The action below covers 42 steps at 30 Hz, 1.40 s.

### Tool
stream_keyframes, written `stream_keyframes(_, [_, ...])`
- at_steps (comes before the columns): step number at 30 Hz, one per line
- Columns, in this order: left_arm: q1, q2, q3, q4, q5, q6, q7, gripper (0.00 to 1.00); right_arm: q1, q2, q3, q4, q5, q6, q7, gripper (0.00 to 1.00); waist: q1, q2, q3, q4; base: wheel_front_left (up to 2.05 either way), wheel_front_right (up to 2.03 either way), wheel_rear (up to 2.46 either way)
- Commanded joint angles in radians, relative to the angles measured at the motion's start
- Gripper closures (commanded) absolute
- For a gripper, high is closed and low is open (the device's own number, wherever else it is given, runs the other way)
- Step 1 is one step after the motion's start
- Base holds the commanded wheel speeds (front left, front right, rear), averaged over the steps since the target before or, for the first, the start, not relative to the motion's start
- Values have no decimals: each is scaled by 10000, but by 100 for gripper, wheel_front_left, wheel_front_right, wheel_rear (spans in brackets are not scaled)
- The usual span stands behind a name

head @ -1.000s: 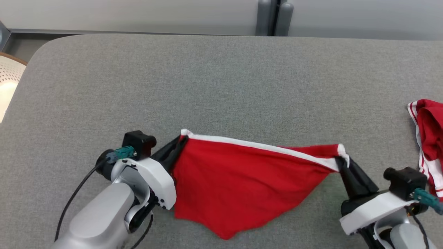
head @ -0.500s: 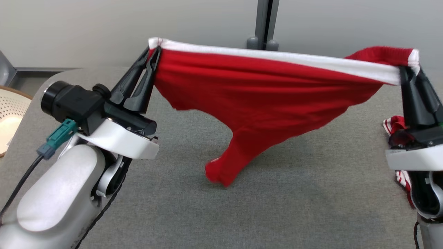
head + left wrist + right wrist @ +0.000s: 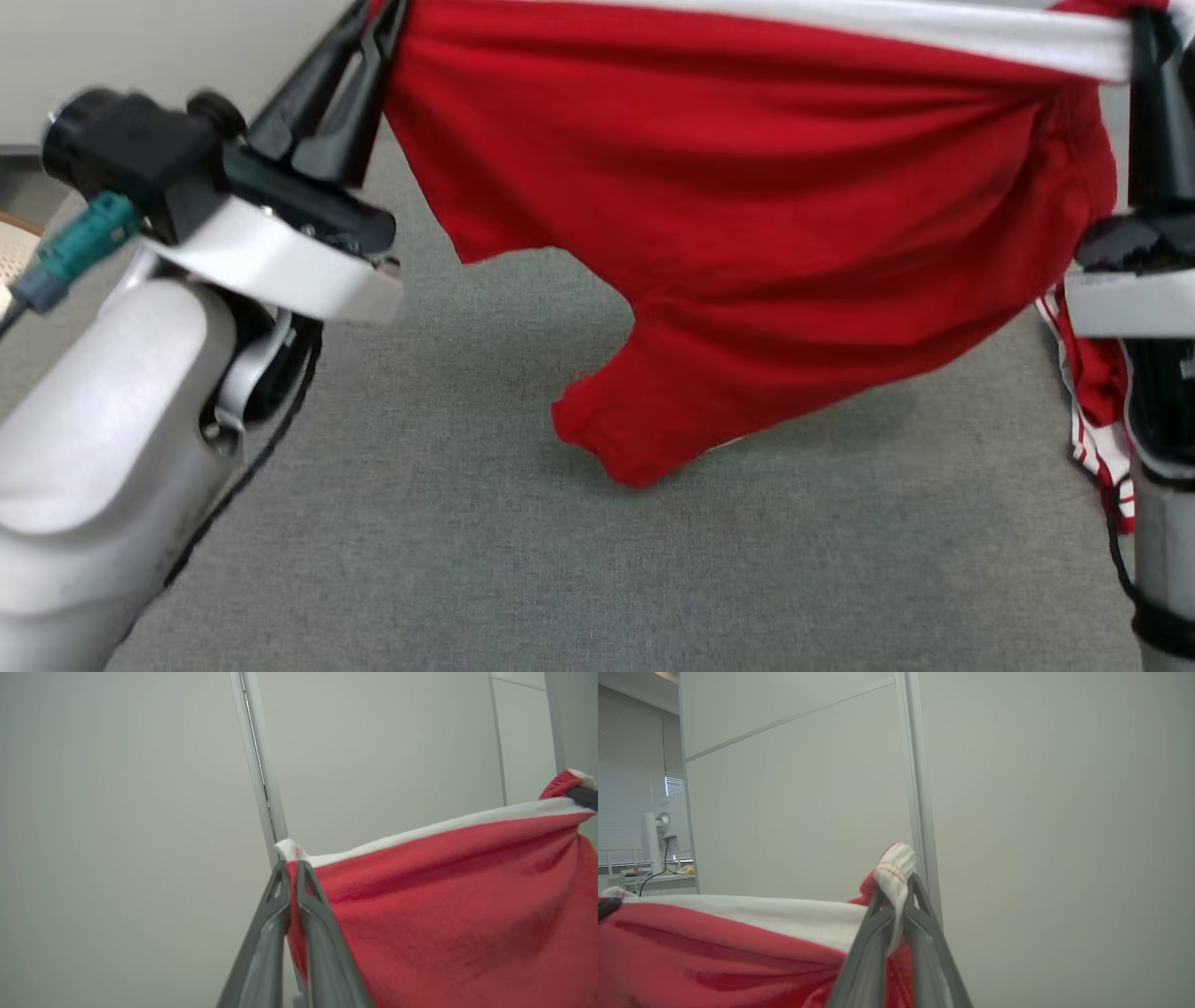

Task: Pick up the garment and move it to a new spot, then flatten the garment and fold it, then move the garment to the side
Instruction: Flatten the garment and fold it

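Shorts [image 3: 747, 168]: solid red; white band [image 3: 934, 26] seen along top edge. Tabletop [image 3: 467, 560]: grey, fine woven fleck noted. Second garment [image 3: 1097, 383] at right edge: red, white stripes. Left tool [image 3: 378, 14], right tool [image 3: 1153, 37]: black fingers, white housings. Connector [image 3: 75, 247]: teal. Wall panels [image 3: 117, 812]: pale grey.

Pale grey forearm [image 3: 103, 439], white wrist shell [image 3: 271, 271], blk camera [image 3: 131, 159] w/ teal plug [image 3: 79, 247] — long dark fingers [image 3: 327, 93].
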Motion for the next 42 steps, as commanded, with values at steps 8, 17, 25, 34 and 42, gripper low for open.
stream_keyframes(8, [-3544,-840,890,3243,36,-1217,-808,100,-4371,94,772,2717,520,-26,-626,100,0,0,1921,-127,0,0,0])
stream_keyframes(17, [-4575,-1817,1895,6103,936,-2062,-930,100,-6979,737,2195,7318,1062,-23,-2782,100,0,0,2140,-189,0,0,0])
stream_keyframes(25, [-2506,-3156,2147,8445,681,-2393,-938,100,-5940,844,3576,10961,1517,-20,-3471,100,0,0,2626,186,0,0,0])
stream_keyframes(34, [-132,-3704,2245,7768,840,-2390,-941,100,-3689,553,3777,10976,2195,-17,-3637,100,0,0,2722,331,0,0,0])
stream_keyframes(42, [2951,-3289,3119,4968,1783,-2392,-940,100,-124,112,3497,7998,2120,-17,-3605,100,0,0,1978,281,0,0,0])
